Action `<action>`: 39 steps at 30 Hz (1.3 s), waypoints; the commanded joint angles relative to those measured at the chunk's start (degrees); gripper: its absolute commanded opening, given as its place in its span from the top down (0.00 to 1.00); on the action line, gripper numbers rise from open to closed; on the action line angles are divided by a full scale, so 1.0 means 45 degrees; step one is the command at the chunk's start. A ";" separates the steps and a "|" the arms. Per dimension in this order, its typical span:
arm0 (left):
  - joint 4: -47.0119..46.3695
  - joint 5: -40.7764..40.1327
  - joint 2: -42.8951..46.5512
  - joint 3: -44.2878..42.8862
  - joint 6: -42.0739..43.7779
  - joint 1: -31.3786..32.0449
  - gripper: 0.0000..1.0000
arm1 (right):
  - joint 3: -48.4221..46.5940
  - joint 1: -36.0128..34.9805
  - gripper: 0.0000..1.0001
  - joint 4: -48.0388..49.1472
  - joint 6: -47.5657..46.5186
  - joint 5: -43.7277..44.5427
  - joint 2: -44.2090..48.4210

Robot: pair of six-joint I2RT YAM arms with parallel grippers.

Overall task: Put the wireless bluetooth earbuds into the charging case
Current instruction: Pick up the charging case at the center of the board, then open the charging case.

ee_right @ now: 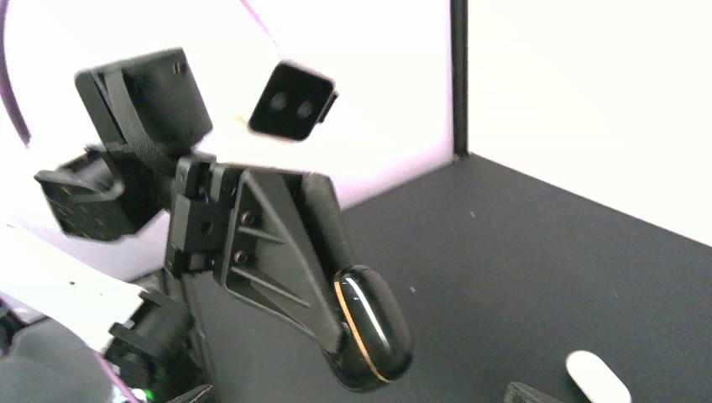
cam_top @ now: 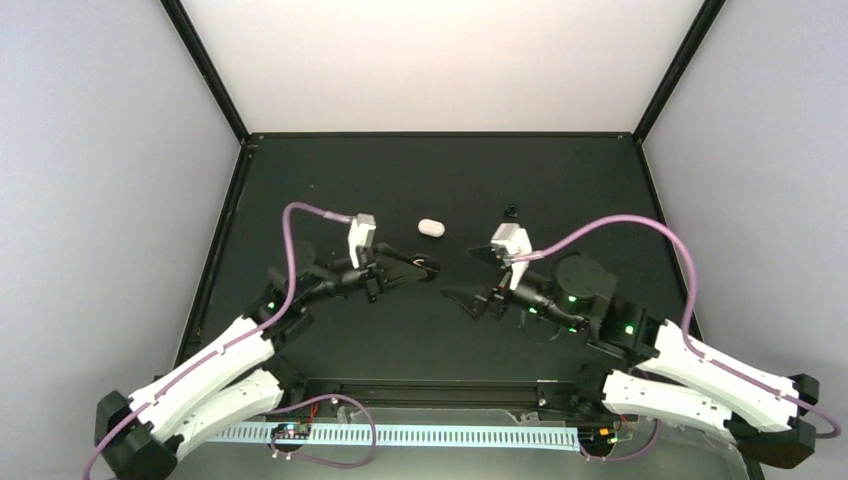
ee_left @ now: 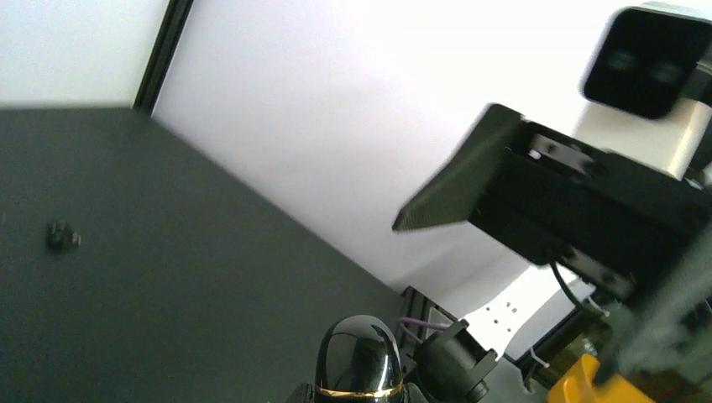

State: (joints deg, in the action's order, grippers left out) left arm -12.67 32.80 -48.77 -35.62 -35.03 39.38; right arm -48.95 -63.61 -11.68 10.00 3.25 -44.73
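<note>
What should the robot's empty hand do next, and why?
Probably the open, empty right gripper should reach toward the small black earbud, which lies untouched on the black table. The left gripper is busy, shut on a glossy black oval pod with a gold band. The earbud shows in the left wrist view.

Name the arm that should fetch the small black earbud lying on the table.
Right. The right end effector is open, apparently empty, and near the earbud. The left end effector is farther off and already grips a glossy black pebble, so it looks occupied.
</note>
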 commanded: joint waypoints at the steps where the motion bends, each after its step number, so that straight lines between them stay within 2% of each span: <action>1: -0.2851 -0.0026 0.2042 0.1287 0.2047 -0.0039 0.98 | -0.0052 0.0015 0.11 0.0540 0.0757 -0.1281 0.1043; 6: -0.4522 0.0243 0.2962 0.2164 0.2895 -0.0023 0.98 | -0.0770 0.0015 0.12 -0.0015 0.0515 -0.2411 0.0593; 10: -0.5254 0.1004 0.2671 0.2110 0.2991 -0.0015 0.98 | -0.1049 0.0015 0.15 0.0083 0.0396 -0.2662 0.0352; 14: -0.6914 0.1943 0.2195 0.2215 0.2517 0.0034 0.98 | -0.1393 0.0015 0.15 -0.0130 0.0034 -0.2737 0.0146; 17: -0.8696 0.2611 0.1880 0.2370 0.2225 0.0125 0.98 | -0.2063 0.0016 0.15 -0.0647 -0.0333 -0.3161 -0.0260; 22: -1.0006 0.2923 0.1815 0.2298 0.2491 0.0165 0.98 | -0.3724 0.0016 0.15 -0.2055 -0.1155 -0.3634 -0.1060; 26: -1.0138 0.3163 0.1707 0.1802 0.2670 0.0183 0.98 | -0.5151 0.0020 0.16 -0.3320 -0.1708 -0.3985 -0.1729; 31: -0.9970 0.3454 0.1600 0.1389 0.2718 0.0206 0.98 | -0.6373 0.0005 0.25 -0.4640 -0.2153 -0.4994 -0.2638; 36: -0.9565 0.3420 0.1669 0.1219 0.2697 0.0279 0.98 | -0.6410 -0.0004 0.27 -0.4858 -0.2127 -0.5391 -0.3074; 39: -0.9325 0.3368 0.1695 0.1186 0.2691 0.0358 0.98 | -0.6105 0.0001 0.33 -0.4384 -0.1930 -0.5284 -0.3100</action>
State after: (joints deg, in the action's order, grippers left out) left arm -53.82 46.76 -41.34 -27.44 -24.10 40.27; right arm -77.25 -63.61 -31.22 1.28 -19.11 -58.81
